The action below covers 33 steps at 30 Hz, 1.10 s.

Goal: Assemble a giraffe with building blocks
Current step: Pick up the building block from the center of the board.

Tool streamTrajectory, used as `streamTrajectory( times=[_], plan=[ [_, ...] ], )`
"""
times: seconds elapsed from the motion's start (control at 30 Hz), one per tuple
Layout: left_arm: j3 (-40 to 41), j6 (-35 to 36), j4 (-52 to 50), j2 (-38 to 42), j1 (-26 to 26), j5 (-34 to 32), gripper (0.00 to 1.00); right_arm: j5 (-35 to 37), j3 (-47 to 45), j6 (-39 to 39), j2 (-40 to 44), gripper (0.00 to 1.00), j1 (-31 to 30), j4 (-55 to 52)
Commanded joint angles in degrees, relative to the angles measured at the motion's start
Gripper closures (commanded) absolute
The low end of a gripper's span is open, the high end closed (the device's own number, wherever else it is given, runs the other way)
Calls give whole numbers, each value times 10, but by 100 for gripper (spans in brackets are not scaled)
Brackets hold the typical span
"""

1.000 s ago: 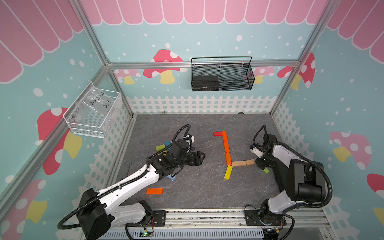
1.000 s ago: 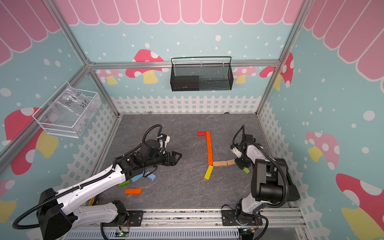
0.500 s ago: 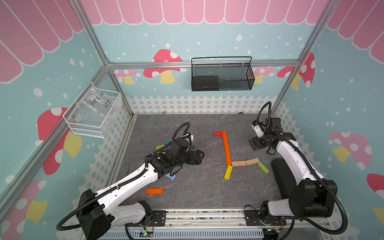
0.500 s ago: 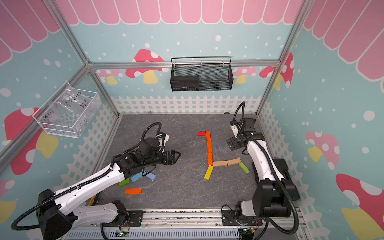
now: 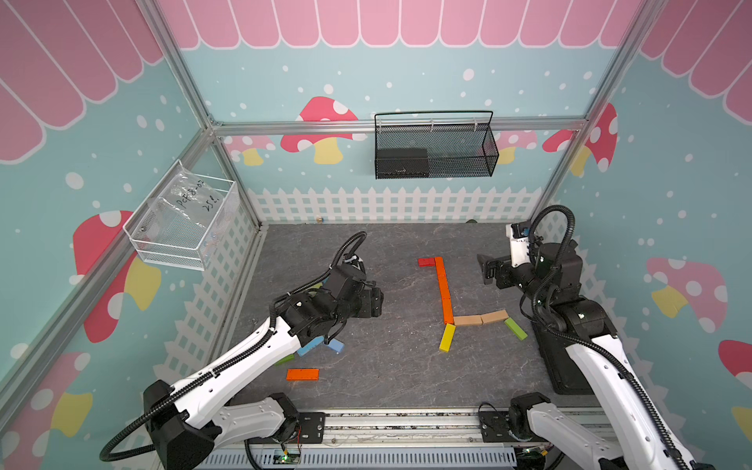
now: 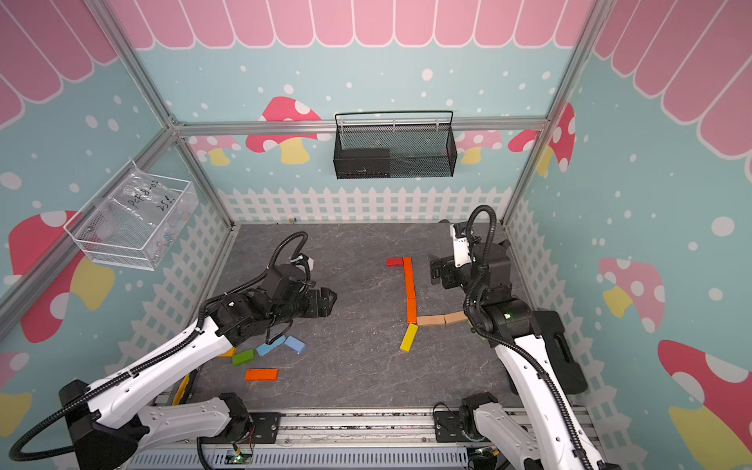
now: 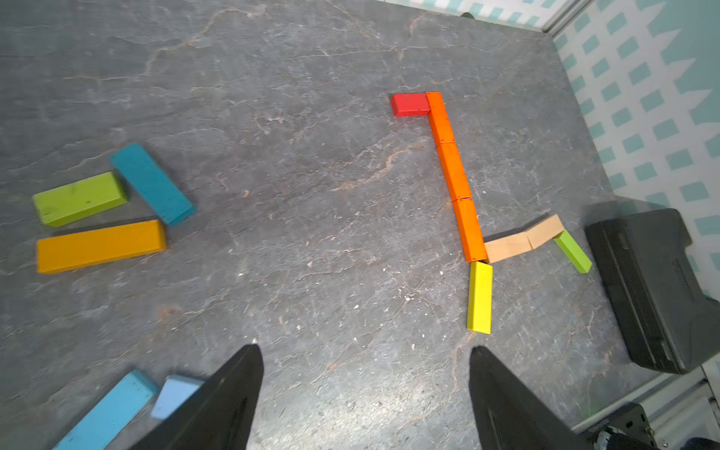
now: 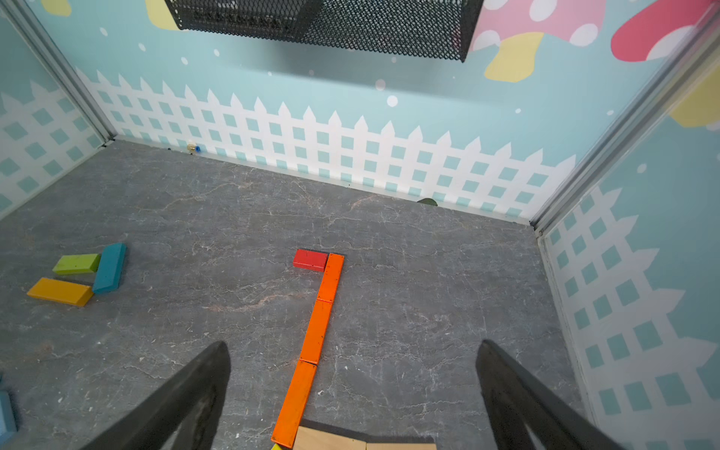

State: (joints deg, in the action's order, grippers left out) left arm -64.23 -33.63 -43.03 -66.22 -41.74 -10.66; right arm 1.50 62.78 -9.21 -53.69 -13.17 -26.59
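Building blocks lie flat on the grey mat as a figure: a red block point(image 5: 426, 261), a line of three orange blocks point(image 5: 443, 289), two tan blocks point(image 5: 481, 318), a yellow block point(image 5: 447, 337) and a green block point(image 5: 515, 329). My right gripper point(image 5: 486, 270) hangs open and empty above the mat, right of the orange line; in the right wrist view the gripper point(image 8: 352, 345) frames the orange blocks point(image 8: 316, 331). My left gripper point(image 5: 376, 303) is open and empty left of the figure, and in the left wrist view the gripper point(image 7: 362, 350) is over bare mat.
Loose blocks lie at the left: orange point(image 5: 302, 374), light blue point(image 5: 321, 346), and in the left wrist view green point(image 7: 80, 198), teal point(image 7: 152, 184) and amber point(image 7: 99, 246). A black wire basket point(image 5: 435, 148) and a clear bin point(image 5: 183, 221) hang on the walls.
My right gripper opened, let go of the green block at the end of the tan blocks, rose and drew back toward the far wall. The left arm barely moved.
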Motion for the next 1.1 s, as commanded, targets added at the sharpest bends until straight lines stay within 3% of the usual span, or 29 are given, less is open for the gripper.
streamTrajectory(
  times=[0.0, 0.23, 0.37, 0.6, 0.8, 1.07],
  plan=[
    [-13, -27, -68, 18, 29, -32, 15, 13, -26, -72, -7, 0, -6, -7],
    [-14, -48, -91, 21, 90, -9, 15, -13, -177, -112, 81, 0, -40, 87],
    [-13, -59, -88, 10, 125, 12, 15, -34, -223, -130, 86, 0, -53, 101],
    [3, -58, -64, -11, 180, 54, 15, -23, -228, -154, 37, 1, -59, 72],
    [30, -45, -41, -25, 269, 107, 16, -50, -211, -183, -19, 0, -64, 71],
    [27, -43, -39, -107, 348, 120, 18, -32, -186, -197, -83, 0, -145, 104]
  ],
)
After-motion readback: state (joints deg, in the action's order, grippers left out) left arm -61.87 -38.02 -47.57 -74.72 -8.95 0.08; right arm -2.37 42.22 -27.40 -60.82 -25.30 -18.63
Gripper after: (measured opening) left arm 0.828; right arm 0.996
